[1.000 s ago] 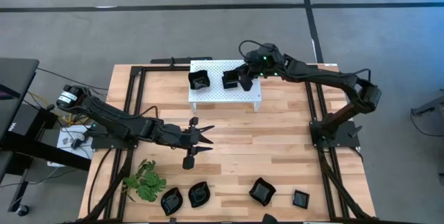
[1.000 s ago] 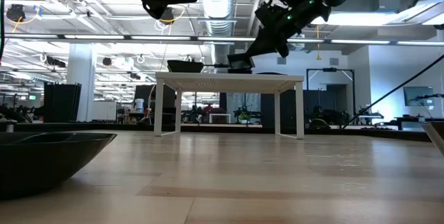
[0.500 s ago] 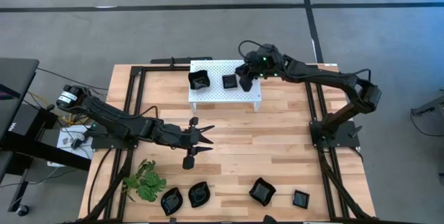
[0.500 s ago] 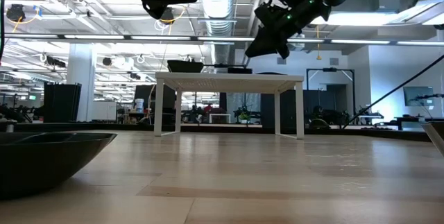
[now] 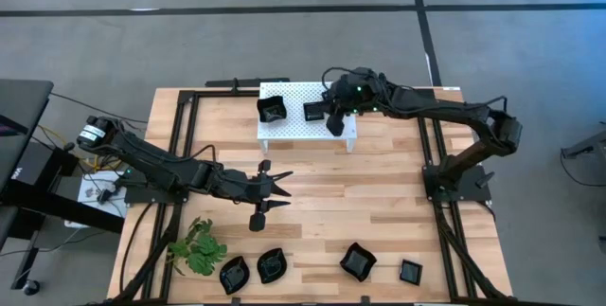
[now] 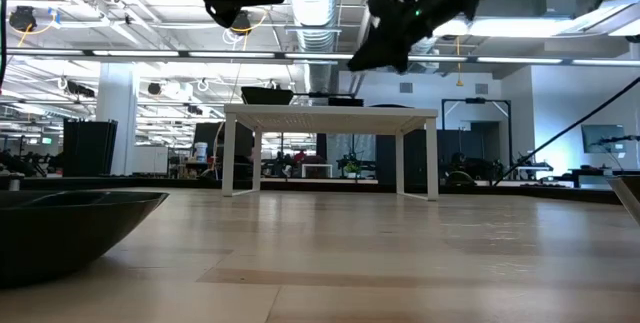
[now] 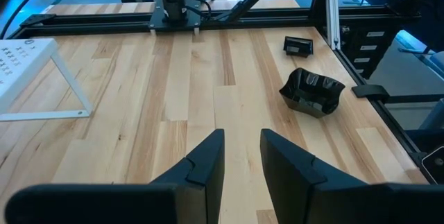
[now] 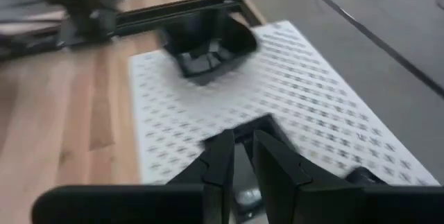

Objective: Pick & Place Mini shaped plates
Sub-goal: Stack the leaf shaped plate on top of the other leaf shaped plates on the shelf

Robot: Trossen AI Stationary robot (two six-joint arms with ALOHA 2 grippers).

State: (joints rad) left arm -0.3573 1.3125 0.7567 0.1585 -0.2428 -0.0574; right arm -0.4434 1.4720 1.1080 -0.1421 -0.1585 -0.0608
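Three glossy black mini plates lie flat on the white perforated platform [image 5: 346,98]: a wavy one [image 5: 272,110], a square one [image 5: 313,112] and one more. My right gripper [image 5: 336,121] hovers open above the platform beside the square plate [image 8: 253,125], touching nothing; its fingers stand a small gap apart. Several more plates rest on the table's near edge: two leaf-shaped [image 5: 234,274] [image 5: 271,265], one wavy [image 5: 358,261], one small square [image 5: 409,271]. My left gripper [image 5: 279,189] waits open above mid-table.
A green plant sprig [image 5: 199,246] lies near the table's near left corner. Black frame rails [image 5: 436,183] run along both sides of the wooden table. The platform [image 6: 330,113] stands on thin legs at the far edge. A dark plate [image 6: 70,228] sits close to the low camera.
My right gripper has let go of the square plate on the platform. The plate, tilted in the fingers a second ago, now lies flat on the platform.
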